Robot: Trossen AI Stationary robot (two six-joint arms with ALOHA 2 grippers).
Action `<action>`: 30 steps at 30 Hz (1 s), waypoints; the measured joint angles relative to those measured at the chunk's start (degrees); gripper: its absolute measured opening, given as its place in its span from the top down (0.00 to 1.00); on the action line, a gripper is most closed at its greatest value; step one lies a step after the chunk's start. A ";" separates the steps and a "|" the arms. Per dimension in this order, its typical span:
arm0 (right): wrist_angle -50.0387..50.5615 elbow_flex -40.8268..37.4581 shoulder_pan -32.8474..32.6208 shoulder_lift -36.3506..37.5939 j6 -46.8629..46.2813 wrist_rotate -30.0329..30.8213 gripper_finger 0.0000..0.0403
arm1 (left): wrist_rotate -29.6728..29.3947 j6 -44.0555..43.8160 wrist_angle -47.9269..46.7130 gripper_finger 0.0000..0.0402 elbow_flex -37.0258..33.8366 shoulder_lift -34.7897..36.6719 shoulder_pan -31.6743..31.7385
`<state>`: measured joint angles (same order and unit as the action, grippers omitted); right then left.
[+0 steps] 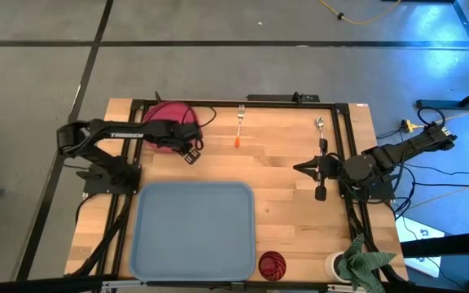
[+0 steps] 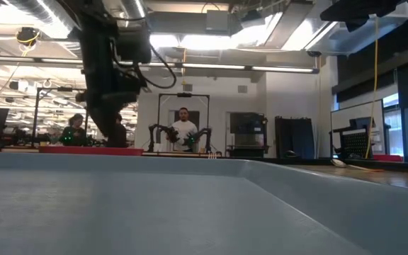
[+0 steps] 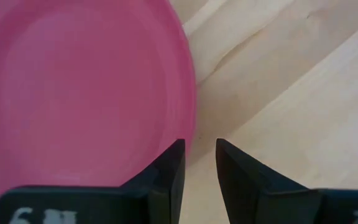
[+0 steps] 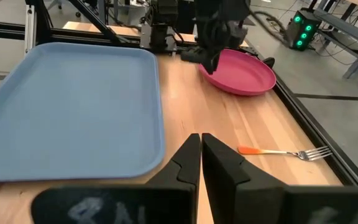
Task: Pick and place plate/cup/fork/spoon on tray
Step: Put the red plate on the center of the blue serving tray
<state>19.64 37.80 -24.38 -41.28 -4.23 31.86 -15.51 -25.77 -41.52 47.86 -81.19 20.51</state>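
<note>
Cup sitting at near table edge just beside tray, right gripper idling nearly closed and empty at right, fork and spoon lying farther back, left gripper hovering at plate rim, fingers slightly apart, possibly straddling the edge.

The dark left arm reaches from its base at the table's left edge toward the far left part of the table, its forearm stretched roughly level and pointing rightward in the high view. Its two-finger left gripper hangs at the end of that reach, tipped downward, with its dark fingers parted by a narrow gap.

The dark right arm is folded at the table's right edge, elbow out beyond the table, wrist pointing leftward across the surface. Its right gripper sits high, fingers pressed almost together with only a thin slit between them.
</note>
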 joint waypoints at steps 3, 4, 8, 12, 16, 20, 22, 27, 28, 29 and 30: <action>0.02 0.00 0.00 0.00 0.02 -0.02 0.95 | -0.04 1.54 0.51 0.80 0.00 -2.29 0.00; 0.01 0.00 0.00 0.00 0.02 -0.04 0.95 | -0.04 2.10 0.50 0.80 0.00 -2.97 0.00; 0.00 0.00 0.00 0.00 0.04 -0.02 0.95 | -0.30 2.44 0.84 0.80 0.00 -5.10 0.00; 0.00 0.00 0.00 0.00 0.20 -0.02 0.95 | -2.39 2.48 0.98 0.80 0.00 -6.28 0.00; -0.01 0.00 0.00 0.00 0.18 -0.02 0.95 | -3.58 2.53 1.19 0.80 0.00 -6.60 0.08; -0.02 0.00 0.00 0.00 0.20 0.00 0.95 | -3.60 4.93 1.31 0.80 0.00 -6.60 0.09; -0.02 -0.02 0.00 0.00 0.20 0.00 0.95 | -3.60 6.49 1.31 0.80 0.00 -6.60 0.09; -0.02 -0.02 0.00 0.00 0.20 0.00 0.95 | -5.52 6.90 1.31 0.80 0.00 -6.60 0.09; -0.02 -0.02 -0.01 0.00 0.20 0.00 0.95 | -6.23 6.89 1.31 0.80 -0.02 -6.60 0.11; -0.02 -0.02 0.00 0.00 0.20 0.00 0.95 | -6.64 6.88 1.35 0.80 -0.02 -6.60 0.11; -0.02 -0.02 -0.02 0.00 0.20 0.00 0.95 | -6.73 6.86 1.36 0.80 -0.02 -6.60 0.09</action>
<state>19.62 37.78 -24.40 -41.28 -4.03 31.86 -22.24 -18.91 -40.16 47.83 -87.79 20.60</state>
